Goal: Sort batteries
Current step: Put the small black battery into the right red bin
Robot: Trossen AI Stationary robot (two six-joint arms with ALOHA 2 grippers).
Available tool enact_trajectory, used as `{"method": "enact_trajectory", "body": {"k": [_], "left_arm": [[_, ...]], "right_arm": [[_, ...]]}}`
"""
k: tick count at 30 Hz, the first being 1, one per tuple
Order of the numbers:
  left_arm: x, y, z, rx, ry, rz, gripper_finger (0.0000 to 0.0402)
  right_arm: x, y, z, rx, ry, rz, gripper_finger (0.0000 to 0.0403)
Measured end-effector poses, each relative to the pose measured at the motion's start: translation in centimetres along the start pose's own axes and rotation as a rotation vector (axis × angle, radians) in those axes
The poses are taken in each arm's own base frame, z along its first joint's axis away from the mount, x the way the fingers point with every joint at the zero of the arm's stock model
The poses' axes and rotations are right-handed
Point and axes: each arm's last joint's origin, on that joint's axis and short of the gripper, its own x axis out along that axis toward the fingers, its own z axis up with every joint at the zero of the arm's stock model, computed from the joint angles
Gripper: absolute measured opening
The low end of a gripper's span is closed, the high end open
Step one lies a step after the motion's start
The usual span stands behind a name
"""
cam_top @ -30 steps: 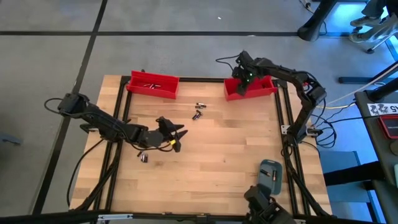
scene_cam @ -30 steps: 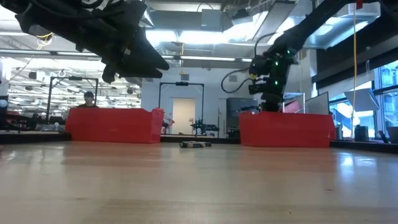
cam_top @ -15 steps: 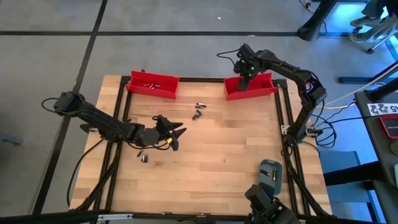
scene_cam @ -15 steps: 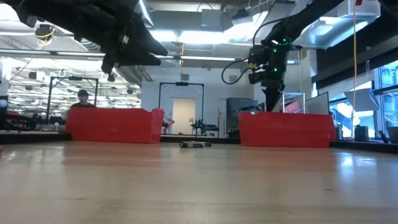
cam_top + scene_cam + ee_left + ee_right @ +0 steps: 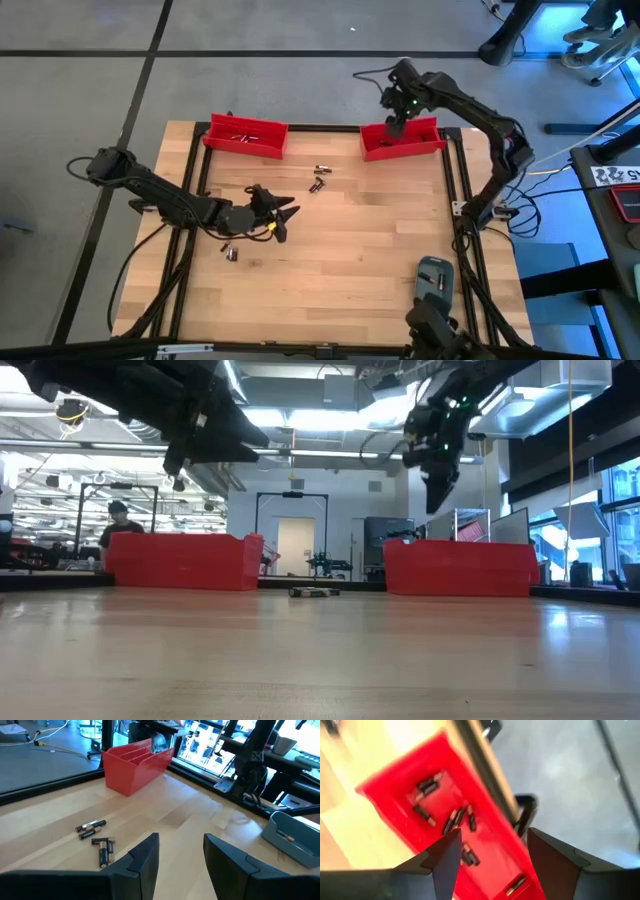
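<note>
Your left end effector (image 5: 283,215) hangs above the middle-left of the tabletop (image 5: 350,250) with its fingers apart and nothing between them; the loose batteries (image 5: 319,178) lie just ahead of it, toward the far edge and between the two red bins, so this arm is clearly the nearer one for the next pick; in the left wrist view those batteries (image 5: 96,842) show as a small cluster of dark slim cylinders with pale ends, two lying roughly side by side and two more lying nearly at right angles to that pair, so you would probably need to turn the wrist to close across one long axis; another small clump (image 5: 231,252) sits on the near side of that arm; your right end effector (image 5: 397,125) hovers over the right red bin (image 5: 433,139), fingers spread and empty; several batteries (image 5: 447,817) already lie in that bin, pointing various ways.
</note>
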Motion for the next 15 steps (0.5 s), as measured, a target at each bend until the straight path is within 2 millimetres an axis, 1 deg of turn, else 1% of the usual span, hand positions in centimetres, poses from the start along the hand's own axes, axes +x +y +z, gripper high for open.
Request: {"method": "enact_trajectory", "body": {"k": [2,5,8,11,13,15], "left_arm": [[-0.3,-0.6,0.3,0.010,-0.004,-0.020,0.0143],[-0.7,-1.8,1.2,0.047,-0.031,-0.031,0.0143],[-1.3,-2.9,2.0,0.126,-0.029,0.012,0.0143],[-1.9,-3.9,2.9,0.173,0.010,0.039,0.0143],[-2.4,-4.3,3.1,0.194,0.054,0.051,0.0143],[-3.0,-4.6,3.2,0.215,0.097,0.061,0.0143]], "right_arm": [[-1.3,-0.1,0.1,0.001,-0.061,-0.028,0.0227],[-3.1,0.6,0.5,-0.018,-0.165,-0.029,0.0227],[-4.8,2.0,1.2,-0.062,-0.281,0.027,0.0227],[-5.4,4.1,2.3,-0.119,-0.397,0.150,0.0227],[-5.2,6.2,3.1,-0.174,-0.463,0.249,0.0227],[-4.7,8.6,3.7,-0.245,-0.503,0.320,0.0227]]}}
